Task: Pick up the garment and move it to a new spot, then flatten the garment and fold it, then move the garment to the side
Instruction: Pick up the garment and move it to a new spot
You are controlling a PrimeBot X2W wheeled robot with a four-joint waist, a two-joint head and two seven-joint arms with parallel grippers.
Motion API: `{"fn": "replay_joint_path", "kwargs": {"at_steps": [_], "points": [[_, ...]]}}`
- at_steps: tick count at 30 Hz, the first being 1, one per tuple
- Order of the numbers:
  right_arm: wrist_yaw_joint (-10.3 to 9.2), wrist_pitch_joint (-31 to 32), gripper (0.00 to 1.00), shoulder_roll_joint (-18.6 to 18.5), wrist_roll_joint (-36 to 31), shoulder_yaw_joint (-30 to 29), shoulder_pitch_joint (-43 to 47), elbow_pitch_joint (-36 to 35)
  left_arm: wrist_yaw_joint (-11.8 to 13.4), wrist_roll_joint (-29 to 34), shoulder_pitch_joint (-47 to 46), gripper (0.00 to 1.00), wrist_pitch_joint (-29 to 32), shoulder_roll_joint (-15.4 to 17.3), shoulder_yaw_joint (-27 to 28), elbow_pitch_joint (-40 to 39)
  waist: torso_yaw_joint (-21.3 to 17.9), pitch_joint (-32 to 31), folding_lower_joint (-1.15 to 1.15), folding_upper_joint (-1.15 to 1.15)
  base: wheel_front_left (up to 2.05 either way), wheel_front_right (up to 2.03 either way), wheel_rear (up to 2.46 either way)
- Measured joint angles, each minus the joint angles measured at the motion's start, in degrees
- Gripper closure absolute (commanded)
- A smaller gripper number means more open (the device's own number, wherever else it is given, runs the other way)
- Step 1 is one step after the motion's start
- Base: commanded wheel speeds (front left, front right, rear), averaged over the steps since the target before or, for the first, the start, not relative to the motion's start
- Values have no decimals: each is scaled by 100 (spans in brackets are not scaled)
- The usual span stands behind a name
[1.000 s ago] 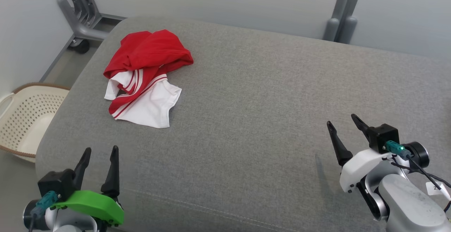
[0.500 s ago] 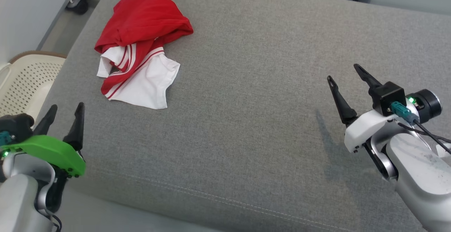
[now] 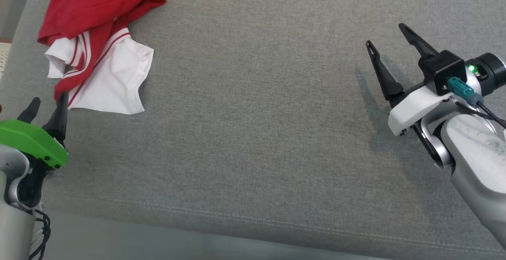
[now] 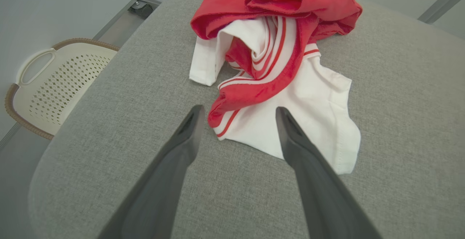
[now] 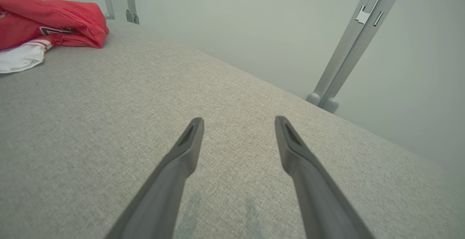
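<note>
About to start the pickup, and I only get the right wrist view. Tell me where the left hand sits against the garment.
Observer: The left hand is open at the garment's near edge, with its tips on either side of a red-striped corner. It is holding nothing.
Operator: Describe how the garment lies.
Observer: Crumpled, with red cloth bunched at the far side and a white panel spread flat toward the robot.
Operator: Report anything beside the cushion on that side.
Observer: A pale perforated basket stands on the floor off the cushion's left edge.
</note>
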Motion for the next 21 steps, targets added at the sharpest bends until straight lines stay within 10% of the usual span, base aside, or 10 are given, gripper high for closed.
{"fn": "replay_joint_path", "kwargs": {"at_steps": [15, 16, 19, 21], "points": [[-20, 131, 0, -197, -185, -201, -426, -410, -47, -289, -931, 0, 243, 122, 243, 738, -573, 1161, 0, 0, 0, 0, 0], [-25, 127, 0, -209, -185, -222, -426, -409, -47, -289, -996, 56, 243, 132, 243, 787, -602, 1212, 0, 0, 0, 0, 0], [-26, 99, 0, -207, -185, -238, -426, -394, -53, -283, -1112, 100, 237, 226, 245, 900, -679, 1322, 0, 0, 0, 0, 0], [-26, 82, 0, -175, -185, -231, -426, -374, -75, -277, -1166, 100, 235, 257, 211, 962, -726, 1347, 0, 0, 0, 0, 0]]}}
